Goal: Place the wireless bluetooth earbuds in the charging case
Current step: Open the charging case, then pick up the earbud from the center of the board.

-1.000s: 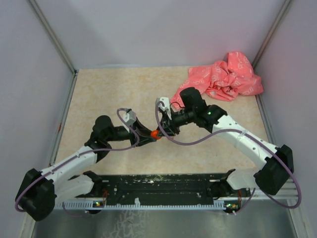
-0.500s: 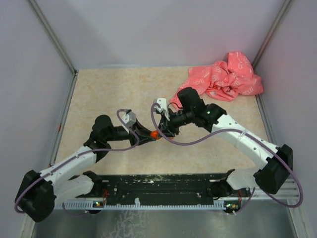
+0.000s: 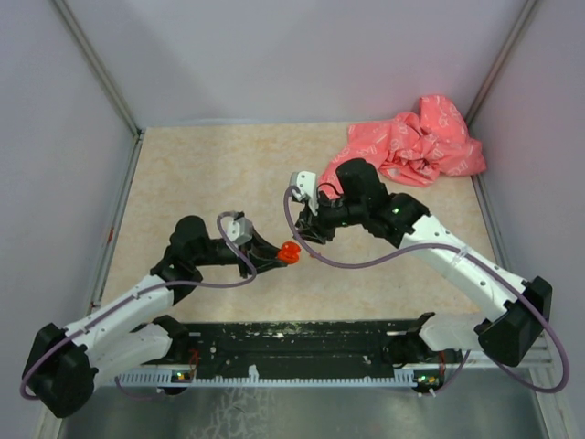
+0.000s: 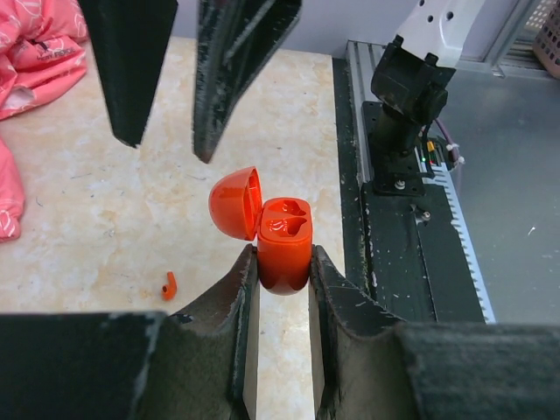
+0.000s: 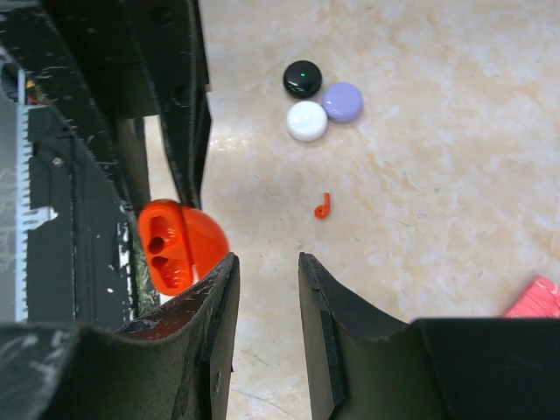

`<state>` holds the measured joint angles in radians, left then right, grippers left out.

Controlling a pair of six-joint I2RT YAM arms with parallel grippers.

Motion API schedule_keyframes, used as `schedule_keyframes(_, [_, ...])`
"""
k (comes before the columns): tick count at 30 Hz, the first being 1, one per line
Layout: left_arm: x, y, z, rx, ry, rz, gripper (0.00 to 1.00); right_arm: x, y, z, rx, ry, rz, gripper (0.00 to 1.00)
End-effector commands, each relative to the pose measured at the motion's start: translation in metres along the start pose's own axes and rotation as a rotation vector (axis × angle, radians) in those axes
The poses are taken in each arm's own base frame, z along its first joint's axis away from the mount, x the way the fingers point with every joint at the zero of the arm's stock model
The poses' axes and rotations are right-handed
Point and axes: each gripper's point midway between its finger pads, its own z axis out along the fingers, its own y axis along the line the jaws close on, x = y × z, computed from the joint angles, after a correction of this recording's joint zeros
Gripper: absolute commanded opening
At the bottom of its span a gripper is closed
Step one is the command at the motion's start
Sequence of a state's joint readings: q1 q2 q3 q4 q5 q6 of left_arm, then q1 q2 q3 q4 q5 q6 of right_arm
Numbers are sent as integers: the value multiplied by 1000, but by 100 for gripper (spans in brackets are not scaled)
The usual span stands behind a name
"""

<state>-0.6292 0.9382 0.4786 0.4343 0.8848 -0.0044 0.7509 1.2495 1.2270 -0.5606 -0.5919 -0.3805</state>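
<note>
Since a second ago the right end effector (image 3: 311, 230) has drawn back from the charging case (image 4: 284, 254), leaving a gap, and the left arm has pulled slightly toward its base. The left end effector (image 4: 281, 259) is clamped on the case's lower body, one finger on each side. The lid (image 4: 234, 203) is swung open to its left, and the two wells face up. Both wells are empty.

One orange earbud (image 4: 169, 285) lies on the worktop (image 3: 201, 174), below and left of that grip. The right end effector's jaws stand apart with nothing between them. The earbud is just past its fingertips, and farther out are a black disc (image 5: 302, 79), a white disc (image 5: 307, 121) and a purple disc (image 5: 342, 101) clustered together. A pink cloth (image 3: 416, 146) lies behind it.
</note>
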Motion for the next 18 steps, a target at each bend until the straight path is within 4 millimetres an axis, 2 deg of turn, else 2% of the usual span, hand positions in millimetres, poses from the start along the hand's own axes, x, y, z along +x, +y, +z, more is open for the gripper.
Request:
schedule_keyframes(1, [-13, -9, 0, 37, -7, 55, 0, -23, -19, -9, 106, -57, -37, 33])
schedule_keyframes(5, [-15, 0, -4, -44, -14, 48, 0, -22, -20, -6, 104, -56, -13, 33])
schedule_keyframes(8, [-10, 31, -15, -266, 19, -23, 0, -26, -21, -5, 114, -75, 15, 33])
schedule_keyframes(10, [-7, 41, -23, -351, 39, -49, 0, -25, -27, -3, 144, -76, 42, 33])
schedule_keyframes(15, [-2, 57, -39, -495, 100, -89, 0, 0, -54, 8, 286, -20, 171, 34])
schedule_keyframes(18, [-2, 54, -43, -496, 122, -85, 0, 25, -67, 17, 362, 27, 262, 34])
